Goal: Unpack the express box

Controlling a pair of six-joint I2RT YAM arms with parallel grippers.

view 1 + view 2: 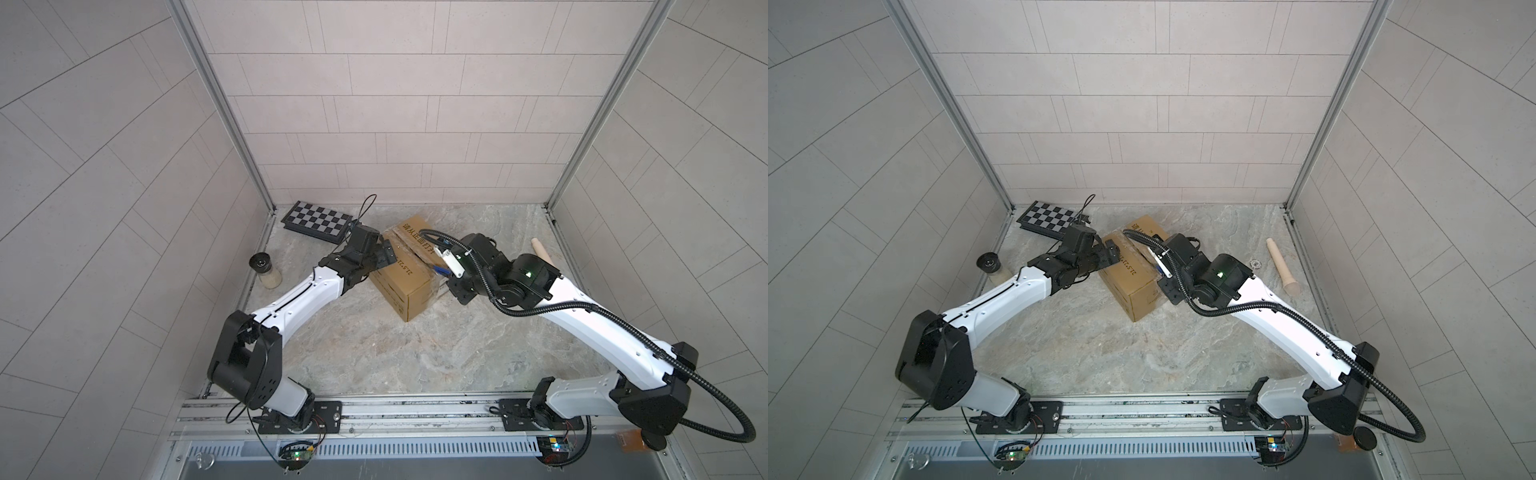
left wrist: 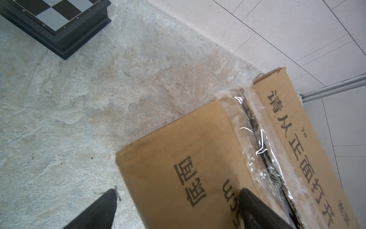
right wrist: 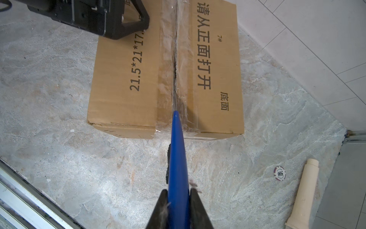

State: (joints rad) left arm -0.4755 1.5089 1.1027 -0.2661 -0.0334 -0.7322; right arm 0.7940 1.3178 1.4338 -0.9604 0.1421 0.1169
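**Cutting the tape [image 3: 174, 59] on the box [image 1: 401, 286]; nothing is unpacked yet.**
My right gripper [image 3: 178, 192] is pinched narrow on a blue cutter [image 3: 177, 148], its tip at the near end of the taped seam. My left gripper [image 2: 177, 190] stands wide open astride a top edge of the box, gripping nothing. The box sits mid-worktop [image 1: 374, 353] between the arms. Its flaps are closed and the tape looks split partway, I judge. A checkered board [image 1: 318, 221], jar [image 1: 266, 270], cream peg [image 1: 1282, 268] and chip [image 3: 279, 173] lie around it, inside pale tiled walls [image 1: 374, 104].

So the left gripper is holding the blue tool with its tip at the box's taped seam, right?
No, the right gripper holds the blue tool, its tip at the taped seam of the express box; the right wrist view shows it.
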